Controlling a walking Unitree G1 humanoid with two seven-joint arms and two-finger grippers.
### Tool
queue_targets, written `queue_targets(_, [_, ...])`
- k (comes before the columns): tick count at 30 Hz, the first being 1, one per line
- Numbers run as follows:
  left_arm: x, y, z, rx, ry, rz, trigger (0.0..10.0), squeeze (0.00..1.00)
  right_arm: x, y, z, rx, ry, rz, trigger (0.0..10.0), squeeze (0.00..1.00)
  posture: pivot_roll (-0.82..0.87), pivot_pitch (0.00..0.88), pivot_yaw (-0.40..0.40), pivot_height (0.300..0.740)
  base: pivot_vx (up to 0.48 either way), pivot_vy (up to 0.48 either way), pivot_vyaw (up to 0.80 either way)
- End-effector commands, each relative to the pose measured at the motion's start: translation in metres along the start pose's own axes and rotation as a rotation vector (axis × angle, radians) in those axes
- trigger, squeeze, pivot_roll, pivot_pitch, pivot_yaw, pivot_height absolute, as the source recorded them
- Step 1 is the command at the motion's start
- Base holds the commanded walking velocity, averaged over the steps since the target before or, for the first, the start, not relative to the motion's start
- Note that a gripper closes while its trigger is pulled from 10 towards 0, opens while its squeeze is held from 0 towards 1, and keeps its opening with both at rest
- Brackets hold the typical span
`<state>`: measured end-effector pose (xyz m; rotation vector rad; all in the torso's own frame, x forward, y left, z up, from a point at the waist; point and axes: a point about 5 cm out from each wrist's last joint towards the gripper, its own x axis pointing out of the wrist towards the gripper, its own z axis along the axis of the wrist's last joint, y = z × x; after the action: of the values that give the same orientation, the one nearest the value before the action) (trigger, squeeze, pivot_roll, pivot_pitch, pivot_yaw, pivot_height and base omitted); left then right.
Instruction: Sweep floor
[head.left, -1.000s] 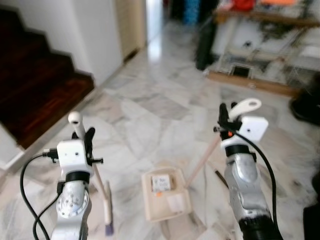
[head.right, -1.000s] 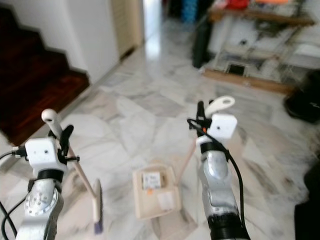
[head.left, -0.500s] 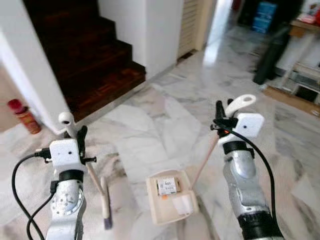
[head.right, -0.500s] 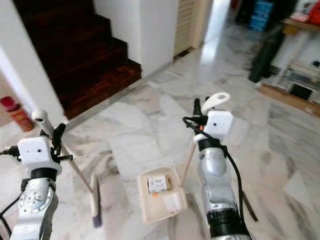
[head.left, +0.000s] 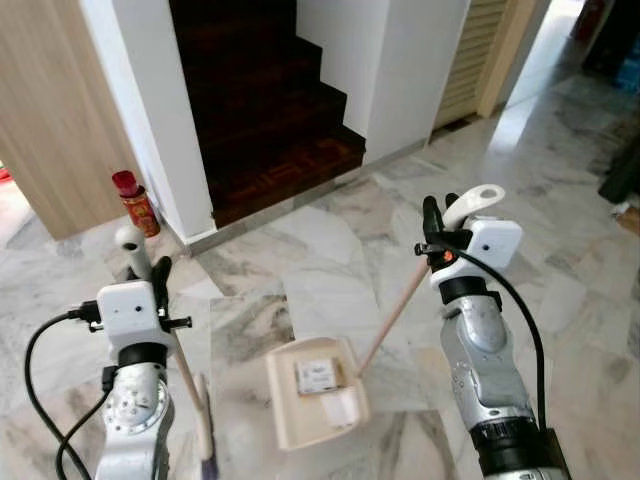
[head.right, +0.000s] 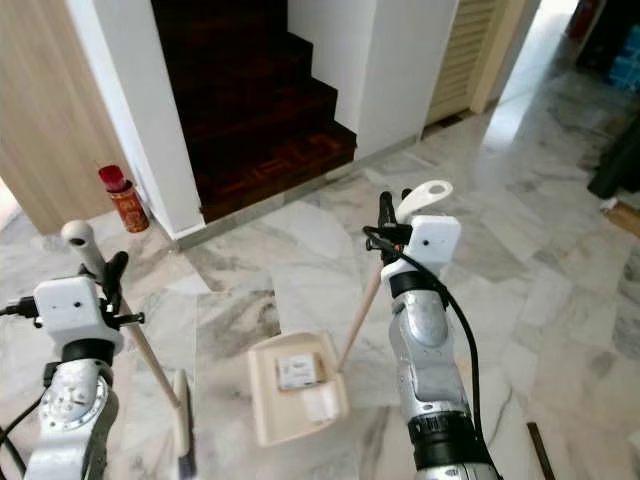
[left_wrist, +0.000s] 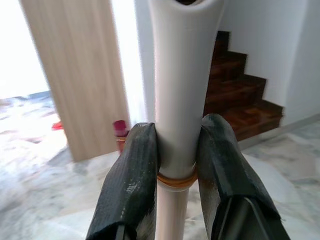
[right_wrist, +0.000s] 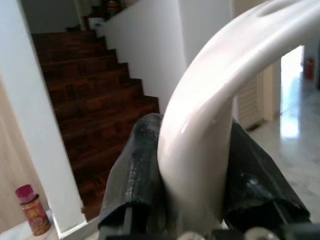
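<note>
Gripping the broom (head.left: 178, 350), the left gripper (left_wrist: 175, 155) has both black fingers (left_wrist: 132, 175) clamped tight on the white upper handle, just above an orange ring where the shaft turns tan. Broom shaft slants down from the gripper to the marble floor (head.left: 320, 240), white brush head (head.left: 205, 430) touching the floor just beside the dustpan (head.left: 310, 390), on the robot's left of it. Rounded handle tip sticks up above the left gripper.

Right gripper (right_wrist: 192, 165) is clenched on the dustpan handle (head.left: 395, 310), fingers (right_wrist: 135, 175) pressed on both sides of the white curved loop grip (head.left: 475, 200). Tan handle rod runs diagonally down from the right gripper to the back edge of the dustpan. Dustpan is cream coloured, sitting flat on the floor between the two arms, open side toward the robot as far as can be told. Inside the dustpan: a small paper label or card (head.left: 317, 376) and a pale scrap below it, touching the pan's floor.

Beyond the dustpan: dark wooden staircase (head.left: 270, 110) between white walls. Red canister (head.left: 135, 203) stands upright on the floor near the white wall corner, on the left of the staircase, well apart from the dustpan. Wood-panel wall (head.left: 50, 110) behind the canister. Louvred door (head.left: 465, 50) to the right of the staircase.
</note>
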<state>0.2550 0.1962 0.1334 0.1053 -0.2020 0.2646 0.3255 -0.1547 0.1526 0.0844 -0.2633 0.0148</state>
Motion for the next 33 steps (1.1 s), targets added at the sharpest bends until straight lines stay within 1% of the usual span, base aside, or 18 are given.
queue_targets(1, [0.0037,0.0033,0.0090,0.007,-0.042,0.015,10.0,0.00,0.0059,0.0052,0.0115,0.005,-0.051,0.015,10.0,0.00,0.02,0.000,-0.040,0.740,0.000,0.420,0.00])
queue_targets(10, [0.0043,0.0031,0.0095,0.009,-0.041,0.009,10.0,0.00,0.0066,0.0096,0.0125,-0.005,-0.050,0.036,10.0,0.00,0.01,0.007,-0.033,0.740,0.000,0.419,0.00])
queue_targets(14, [0.0053,0.0014,0.0104,0.005,-0.042,0.005,10.0,0.00,0.0067,0.0072,0.0121,-0.010,-0.047,0.030,10.0,0.00,0.01,0.013,-0.032,0.740,0.000,0.420,0.77])
queue_targets(15, [0.0056,0.0012,0.0105,0.005,-0.042,0.004,10.0,0.00,0.0069,0.0073,0.0115,0.004,-0.042,0.025,10.0,0.00,0.01,0.014,-0.033,0.740,0.000,0.420,0.00])
queue_targets(21, [0.0055,0.0011,0.0109,0.004,-0.042,0.003,10.0,0.00,0.0075,0.0087,0.0120,-0.005,-0.045,0.032,10.0,0.00,0.02,0.015,-0.031,0.740,0.000,0.419,0.00])
queue_targets(26, [0.0055,0.0012,0.0114,0.005,-0.043,0.002,10.0,0.00,0.0076,0.0109,0.0125,-0.009,-0.048,0.042,10.0,0.00,0.02,0.019,-0.031,0.740,0.000,0.420,0.65])
queue_targets(27, [0.0055,0.0016,0.0117,0.005,-0.043,0.004,10.0,0.00,0.0078,0.0116,0.0120,0.003,-0.045,0.040,10.0,0.00,0.02,0.021,-0.031,0.740,0.000,0.416,0.44])
queue_targets(33, [0.0057,0.0016,0.0119,0.004,-0.043,0.003,10.0,0.00,0.0073,0.0129,0.0110,0.003,-0.038,0.048,10.0,0.00,0.02,0.023,-0.029,0.740,0.000,0.420,0.00])
